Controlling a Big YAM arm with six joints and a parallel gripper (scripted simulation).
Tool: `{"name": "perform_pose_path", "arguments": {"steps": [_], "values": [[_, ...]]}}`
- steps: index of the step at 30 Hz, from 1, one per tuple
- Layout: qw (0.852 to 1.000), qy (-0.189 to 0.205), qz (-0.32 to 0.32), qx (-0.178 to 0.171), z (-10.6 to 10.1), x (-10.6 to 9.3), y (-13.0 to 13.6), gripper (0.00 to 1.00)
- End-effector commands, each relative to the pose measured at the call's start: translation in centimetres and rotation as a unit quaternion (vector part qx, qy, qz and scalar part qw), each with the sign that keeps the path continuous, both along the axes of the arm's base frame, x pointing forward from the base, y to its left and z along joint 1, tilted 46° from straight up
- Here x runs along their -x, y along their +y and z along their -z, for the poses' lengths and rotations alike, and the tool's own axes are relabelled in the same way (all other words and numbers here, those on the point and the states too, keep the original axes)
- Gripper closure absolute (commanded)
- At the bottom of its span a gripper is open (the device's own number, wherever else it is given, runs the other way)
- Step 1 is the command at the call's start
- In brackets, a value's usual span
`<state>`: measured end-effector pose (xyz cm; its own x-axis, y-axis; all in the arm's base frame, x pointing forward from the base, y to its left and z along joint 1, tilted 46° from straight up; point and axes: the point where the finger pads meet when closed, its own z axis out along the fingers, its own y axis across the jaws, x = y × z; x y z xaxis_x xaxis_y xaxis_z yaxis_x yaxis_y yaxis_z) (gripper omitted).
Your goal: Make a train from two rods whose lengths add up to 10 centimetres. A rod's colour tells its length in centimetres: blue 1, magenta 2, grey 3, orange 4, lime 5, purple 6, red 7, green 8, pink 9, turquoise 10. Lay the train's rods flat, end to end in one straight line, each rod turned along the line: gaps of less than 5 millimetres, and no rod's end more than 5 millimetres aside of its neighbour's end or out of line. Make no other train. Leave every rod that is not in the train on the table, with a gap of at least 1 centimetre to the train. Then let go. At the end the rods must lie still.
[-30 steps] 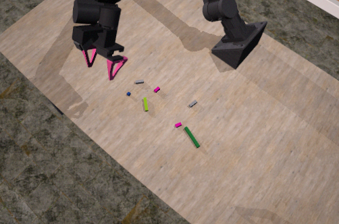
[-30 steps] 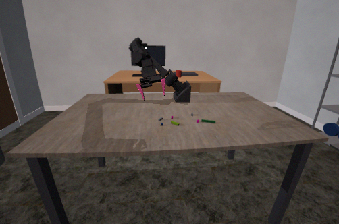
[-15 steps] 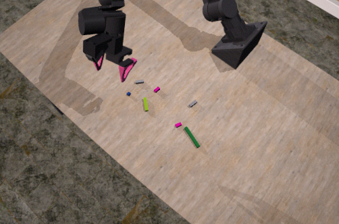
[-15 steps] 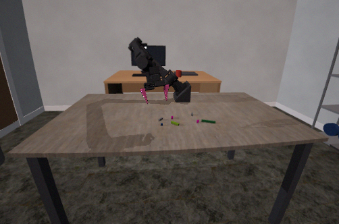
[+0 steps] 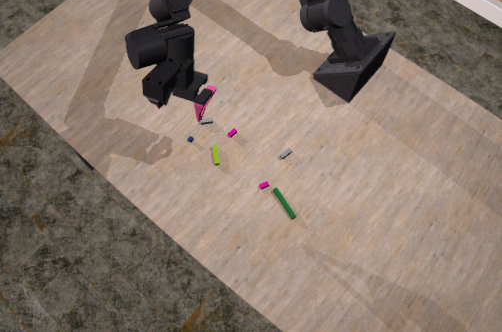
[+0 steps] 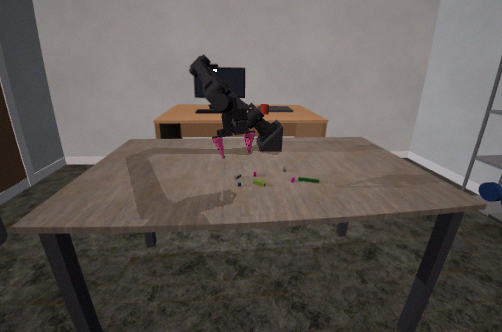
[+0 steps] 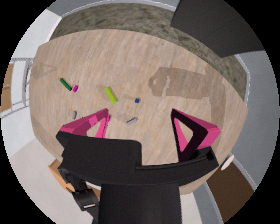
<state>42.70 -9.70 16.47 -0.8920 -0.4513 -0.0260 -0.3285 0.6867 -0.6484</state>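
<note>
The green rod (image 5: 284, 203) (image 6: 308, 180) (image 7: 65, 84) lies flat. A magenta rod (image 5: 264, 185) (image 6: 293, 179) (image 7: 75, 88) lies near its end, turned across its line, with a gap. The other magenta rod (image 5: 232, 132) (image 6: 255, 174) lies between the lime rod (image 5: 216, 154) (image 6: 259, 183) (image 7: 111, 95) and the arm's base; in the wrist view a finger partly hides it. My gripper (image 5: 179, 113) (image 6: 236, 155) (image 7: 139, 111) is open and empty, above the table on the far side of the rods. In the top view one finger is mostly hidden.
A blue rod (image 5: 190, 139) (image 6: 239, 184) (image 7: 137, 101) and a grey rod (image 5: 206, 121) (image 6: 237, 176) (image 7: 131, 121) lie nearest the gripper. Another grey rod (image 5: 285, 153) (image 6: 284, 169) (image 7: 75, 115) lies apart. The arm's base (image 5: 355, 65) (image 6: 270, 140) stands at the table's back edge.
</note>
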Motion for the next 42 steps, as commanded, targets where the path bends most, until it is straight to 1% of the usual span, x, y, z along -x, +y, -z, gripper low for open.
{"name": "perform_pose_path", "arguments": {"steps": [1, 3, 4, 8, 9, 12, 13, 15, 16, 20, 22, 23, 24, 25, 28, 32, 42], "values": [[0.999, 0.029, -0.016, 0.006, 1.0, 0.5, 0.4, 0.00], [0.999, 0.029, -0.016, 0.006, 1.0, 0.5, 0.4, 0.00], [0.997, 0.070, -0.023, 0.025, 1.8, 1.6, 0.0, 0.00], [0.997, 0.070, -0.023, 0.025, 1.8, 1.6, 0.0, 0.00], [0.993, 0.106, -0.030, 0.042, 2.5, 2.7, -0.4, 0.00], [0.993, 0.106, -0.030, 0.042, 2.5, 2.7, -0.4, 0.00], [0.988, 0.139, -0.037, 0.057, 3.0, 3.6, -0.8, 0.00], [0.988, 0.139, -0.037, 0.057, 3.0, 3.6, -0.8, 0.00], [0.982, 0.168, -0.044, 0.069, 3.4, 4.4, -1.0, 0.00], [0.982, 0.168, -0.044, 0.069, 3.4, 4.4, -1.0, 0.00], [0.971, 0.214, -0.055, 0.088, 3.9, 5.7, -1.5, 0.00], [0.971, 0.214, -0.055, 0.088, 3.9, 5.7, -1.5, 0.00], [0.966, 0.231, -0.060, 0.095, 4.1, 6.1, -1.6, 0.00], [0.966, 0.231, -0.060, 0.095, 4.1, 6.1, -1.6, 0.00], [0.956, 0.264, -0.069, 0.109, 4.4, 7.0, -1.9, 0.00], [0.952, 0.276, -0.072, 0.113, 4.5, 7.3, -2.0, 0.00], [0.953, 0.271, -0.071, 0.113, 4.2, 7.3, -2.0, 0.00]]}}
